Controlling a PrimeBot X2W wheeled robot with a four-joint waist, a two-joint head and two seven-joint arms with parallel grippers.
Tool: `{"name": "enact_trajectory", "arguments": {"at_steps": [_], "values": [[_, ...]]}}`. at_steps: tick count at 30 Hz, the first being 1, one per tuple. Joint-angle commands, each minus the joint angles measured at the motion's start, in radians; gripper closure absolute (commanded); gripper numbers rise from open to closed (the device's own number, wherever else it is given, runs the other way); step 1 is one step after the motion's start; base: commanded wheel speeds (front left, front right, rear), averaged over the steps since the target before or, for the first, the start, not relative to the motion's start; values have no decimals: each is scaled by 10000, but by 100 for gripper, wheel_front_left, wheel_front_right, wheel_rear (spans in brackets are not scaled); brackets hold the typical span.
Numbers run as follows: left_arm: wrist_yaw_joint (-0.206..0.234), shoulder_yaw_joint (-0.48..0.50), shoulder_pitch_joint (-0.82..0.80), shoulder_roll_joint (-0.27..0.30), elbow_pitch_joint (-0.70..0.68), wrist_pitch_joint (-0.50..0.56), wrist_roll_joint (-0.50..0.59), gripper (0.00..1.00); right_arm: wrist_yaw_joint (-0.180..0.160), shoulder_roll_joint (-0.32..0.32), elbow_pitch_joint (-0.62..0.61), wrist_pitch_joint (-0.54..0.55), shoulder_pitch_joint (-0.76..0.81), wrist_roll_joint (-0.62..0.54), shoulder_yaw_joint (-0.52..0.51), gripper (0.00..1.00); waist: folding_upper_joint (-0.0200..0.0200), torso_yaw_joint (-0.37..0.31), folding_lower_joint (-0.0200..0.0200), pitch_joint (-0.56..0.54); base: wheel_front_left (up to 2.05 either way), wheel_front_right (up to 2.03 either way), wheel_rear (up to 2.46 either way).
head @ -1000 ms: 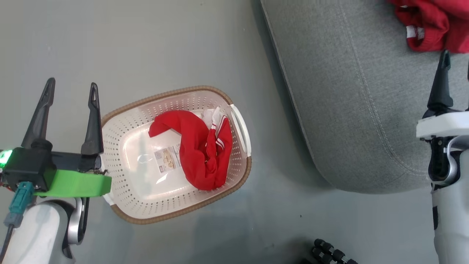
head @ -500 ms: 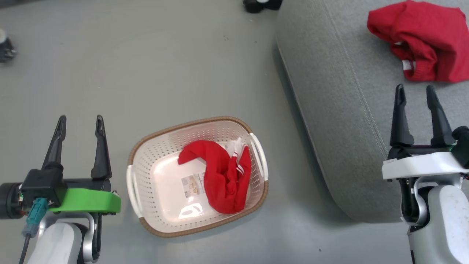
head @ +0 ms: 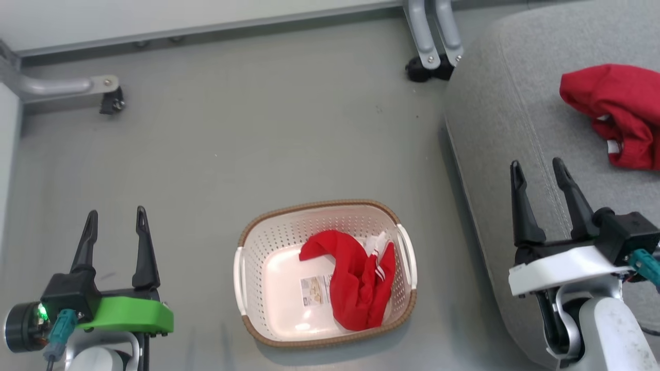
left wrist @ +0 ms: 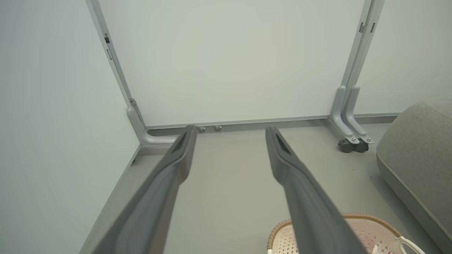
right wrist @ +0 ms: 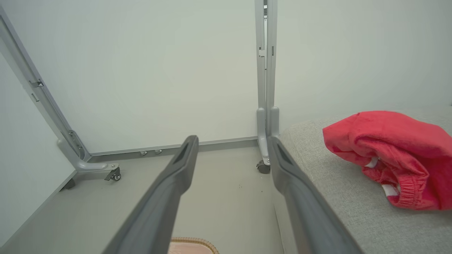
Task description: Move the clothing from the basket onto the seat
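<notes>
Head view: red garment (head: 356, 288) in basket (head: 319, 204), right half, long axis near–far, far end hooking left; 2nd garment (head: 619, 111) bunched on seat (head: 495, 129), far right. R wrist view: its elastic hem faces near. L gripper (head: 116, 212), R gripper (head: 536, 164): jaws apart, empty.

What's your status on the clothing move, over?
Left pincer open, empty, beside basket. Right pincer open, empty, at seat edge. One garment on seat, other garment in basket. Nothing blocking.

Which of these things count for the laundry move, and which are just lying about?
Job: basket; seat; red garment inside basket; red garment already on seat.
Just there: wheeled frame foot by the seat; frame foot at far left; wall panels.
</notes>
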Motion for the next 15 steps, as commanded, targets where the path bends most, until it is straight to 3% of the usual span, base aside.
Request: {"name": "enact_trajectory", "arguments": {"at_steps": [1,15], "values": [[-69,46,237,-91,42,-29,134,0,-3,-10,-92,87,277,-64,26,0,0,539,1,-675,0,0,0],[-421,244,1147,-570,407,-30,657,0,-3,57,-691,736,1702,-283,114,0,0,803,1,-1663,0,0,0]]}}
